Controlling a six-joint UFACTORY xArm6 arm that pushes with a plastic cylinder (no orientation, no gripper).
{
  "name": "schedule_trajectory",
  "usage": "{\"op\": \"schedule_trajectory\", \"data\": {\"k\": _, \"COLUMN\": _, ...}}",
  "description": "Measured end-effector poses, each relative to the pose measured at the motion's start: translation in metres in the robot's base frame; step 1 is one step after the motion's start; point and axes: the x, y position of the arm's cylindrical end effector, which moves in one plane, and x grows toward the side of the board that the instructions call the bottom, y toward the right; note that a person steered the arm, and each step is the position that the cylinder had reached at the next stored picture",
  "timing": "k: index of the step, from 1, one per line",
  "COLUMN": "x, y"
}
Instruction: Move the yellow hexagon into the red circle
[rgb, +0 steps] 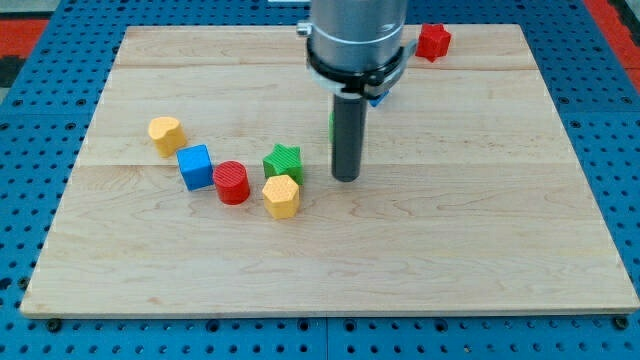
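The yellow hexagon (282, 195) lies on the wooden board, just right of the red circle (232, 182), a red cylinder; a narrow gap shows between them. A green star (283, 160) sits right above the hexagon, close to it. My tip (346, 178) rests on the board to the right of the hexagon and star, about a block's width away, touching neither.
A blue cube (196, 166) touches the red circle's left side. A second yellow block (166, 133) lies up-left of it. A red star-like block (433, 41) sits near the board's top edge. Blue and green bits show behind the rod (376, 97).
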Motion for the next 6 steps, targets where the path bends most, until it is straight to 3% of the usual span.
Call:
{"op": "schedule_trajectory", "data": {"k": 1, "x": 0.011, "y": -0.038}}
{"op": "schedule_trajectory", "data": {"k": 2, "x": 0.010, "y": -0.039}}
{"op": "schedule_trajectory", "data": {"k": 4, "x": -0.005, "y": -0.021}}
{"op": "schedule_trajectory", "data": {"k": 6, "x": -0.031, "y": 0.035}}
